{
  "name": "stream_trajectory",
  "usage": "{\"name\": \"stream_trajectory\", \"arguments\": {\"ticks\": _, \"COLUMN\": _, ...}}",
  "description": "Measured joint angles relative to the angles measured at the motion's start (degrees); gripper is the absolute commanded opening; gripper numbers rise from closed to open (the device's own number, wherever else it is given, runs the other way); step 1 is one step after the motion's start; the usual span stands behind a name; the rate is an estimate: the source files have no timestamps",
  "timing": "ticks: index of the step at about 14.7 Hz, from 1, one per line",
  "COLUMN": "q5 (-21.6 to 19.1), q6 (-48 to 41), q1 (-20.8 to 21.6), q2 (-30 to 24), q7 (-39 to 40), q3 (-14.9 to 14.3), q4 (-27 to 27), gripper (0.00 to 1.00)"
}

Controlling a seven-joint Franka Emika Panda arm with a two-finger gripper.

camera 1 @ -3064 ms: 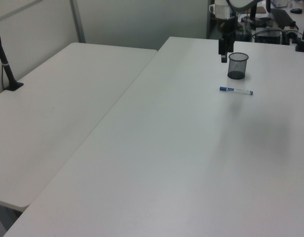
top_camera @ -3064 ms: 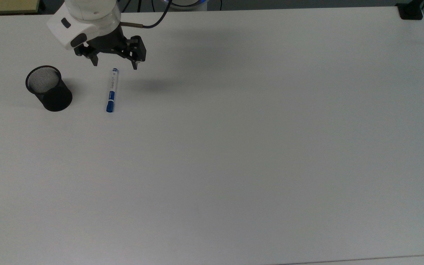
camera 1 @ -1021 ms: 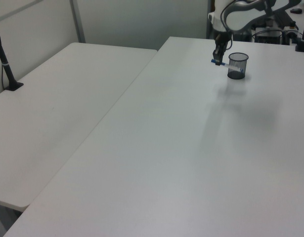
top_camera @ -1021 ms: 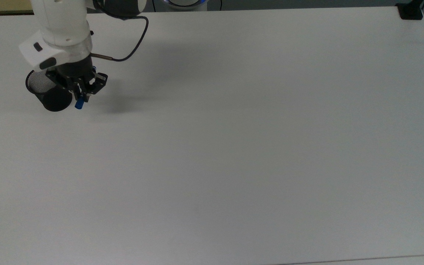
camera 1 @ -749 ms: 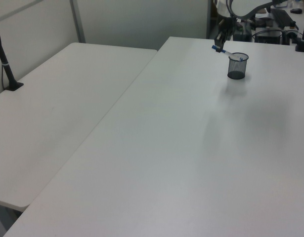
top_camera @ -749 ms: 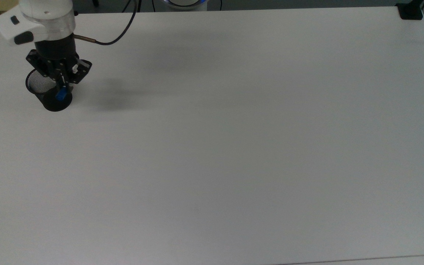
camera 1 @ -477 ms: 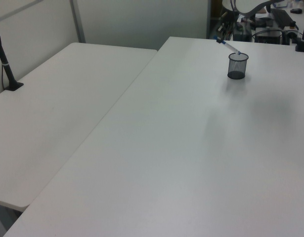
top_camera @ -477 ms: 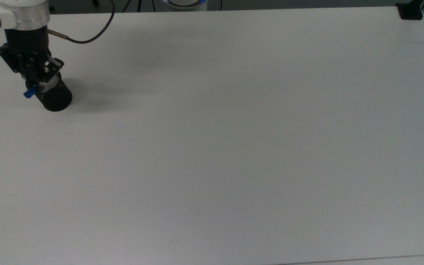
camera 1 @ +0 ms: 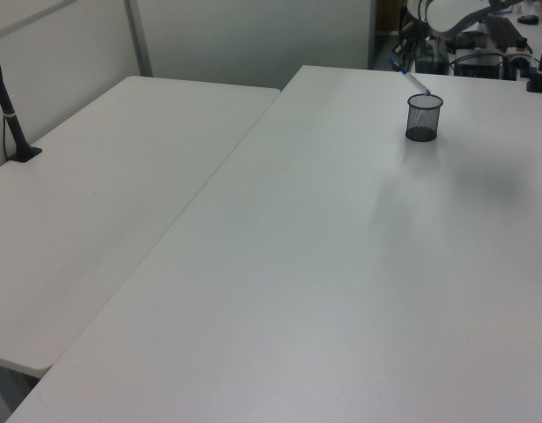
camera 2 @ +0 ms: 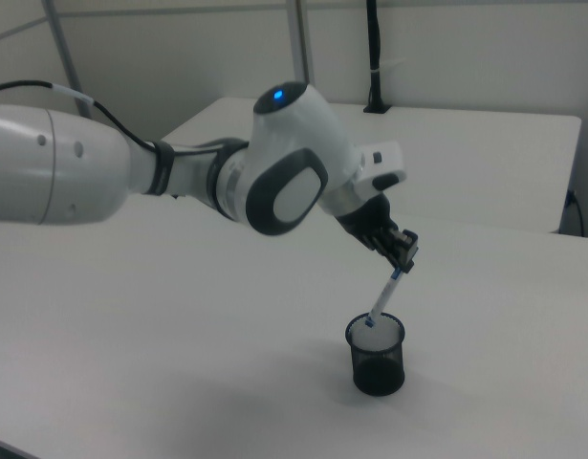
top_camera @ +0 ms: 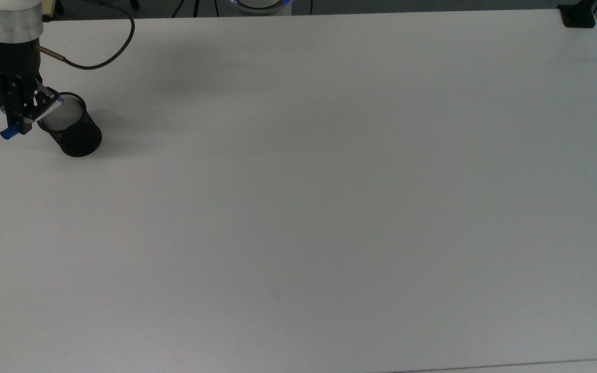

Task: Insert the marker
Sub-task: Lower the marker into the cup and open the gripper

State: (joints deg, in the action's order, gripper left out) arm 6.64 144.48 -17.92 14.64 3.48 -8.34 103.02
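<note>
White table point(top_camera: 329, 207), black mesh cup point(top_camera: 72, 128) standing near the top view's left edge. Gripper point(camera 2: 402, 256) tilted above the cup, clamped on the marker point(camera 2: 383, 296). Marker slanted, lower blue end just inside the cup's rim, cap end up.

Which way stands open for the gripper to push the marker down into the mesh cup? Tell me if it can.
Probably yes. The gripper holds the marker tilted, its lower end at the cup's open mouth. Nothing lies between them, and the table around the cup is bare.
</note>
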Motion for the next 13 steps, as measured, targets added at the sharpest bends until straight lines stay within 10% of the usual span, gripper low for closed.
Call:
{"name": "stream_trajectory", "arguments": {"ticks": 3, "q5": 0.00, "q6": 3.68, "q1": 0.00, "q2": 1.01, "q7": -1.83, "q3": 0.00, "q4": 2.43, "gripper": 0.23}}
{"name": "stream_trajectory", "arguments": {"ticks": 5, "q5": 0.00, "q6": 3.69, "q1": 0.00, "q2": 1.07, "q7": -1.93, "q3": 0.00, "q4": 3.31, "gripper": 0.55}}
{"name": "stream_trajectory", "arguments": {"ticks": 6, "q5": -0.01, "q6": 3.69, "q1": 0.00, "q2": 1.07, "q7": -1.96, "q3": 0.00, "q4": 3.57, "gripper": 0.99}}
{"name": "stream_trajectory", "arguments": {"ticks": 13, "q5": -0.01, "q6": -2.33, "q1": 2.21, "q2": -0.77, "q7": -2.44, "q3": 0.44, "q4": 3.06, "gripper": 1.00}}
